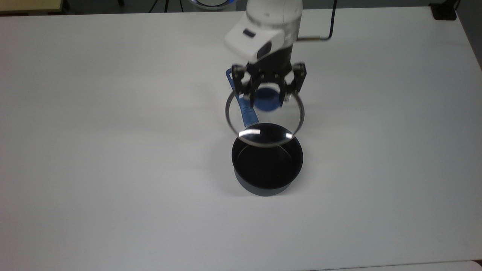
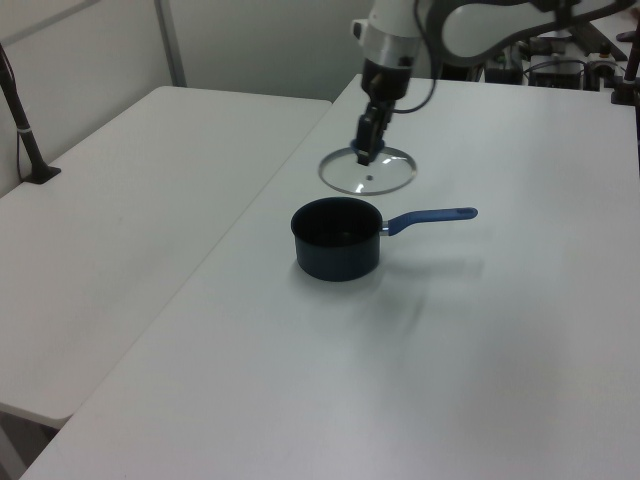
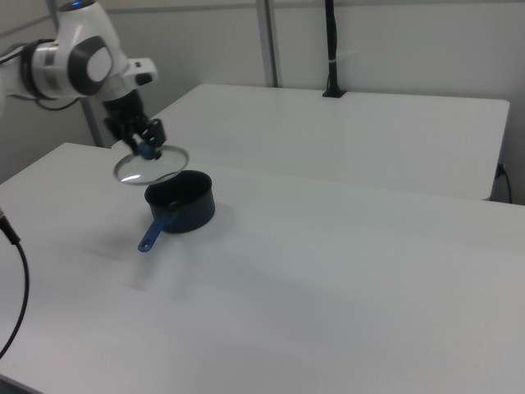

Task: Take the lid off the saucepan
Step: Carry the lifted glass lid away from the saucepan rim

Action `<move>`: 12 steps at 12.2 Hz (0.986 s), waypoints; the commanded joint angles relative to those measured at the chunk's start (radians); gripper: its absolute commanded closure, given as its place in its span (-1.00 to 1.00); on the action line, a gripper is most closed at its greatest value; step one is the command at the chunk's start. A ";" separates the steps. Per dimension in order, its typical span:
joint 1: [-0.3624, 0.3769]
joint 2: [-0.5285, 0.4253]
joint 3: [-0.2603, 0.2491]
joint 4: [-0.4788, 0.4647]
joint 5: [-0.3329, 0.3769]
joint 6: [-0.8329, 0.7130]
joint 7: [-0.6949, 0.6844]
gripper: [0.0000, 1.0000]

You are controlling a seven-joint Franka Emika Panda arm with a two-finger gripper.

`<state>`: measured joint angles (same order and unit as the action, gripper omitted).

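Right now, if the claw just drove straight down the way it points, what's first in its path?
The claw already grips the lid by its knob, so the lid leads. Straight down, the lid would probably meet the saucepan, at its handle or rim; the depth is unclear.

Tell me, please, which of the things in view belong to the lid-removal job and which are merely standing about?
Belonging to the job:
- the lid, held up in the air by its blue knob
- the saucepan, open on the table
- the tool, shut on the lid

Merely standing about:
- the black post on the far table
- the black cable at the right view's left
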<state>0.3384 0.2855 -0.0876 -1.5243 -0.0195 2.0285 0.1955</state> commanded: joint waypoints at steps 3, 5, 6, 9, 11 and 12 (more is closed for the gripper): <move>0.141 -0.253 0.038 -0.440 -0.043 0.087 0.008 0.38; 0.175 -0.247 0.049 -0.525 -0.097 0.154 0.088 0.38; 0.174 -0.243 0.072 -0.562 -0.123 0.201 0.117 0.38; 0.175 -0.174 0.091 -0.587 -0.142 0.246 0.205 0.38; 0.169 -0.149 0.097 -0.582 -0.140 0.262 0.242 0.38; 0.163 -0.132 0.097 -0.580 -0.138 0.294 0.274 0.38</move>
<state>0.5047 0.1384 0.0071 -2.1040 -0.1396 2.2635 0.3929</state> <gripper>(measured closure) 0.401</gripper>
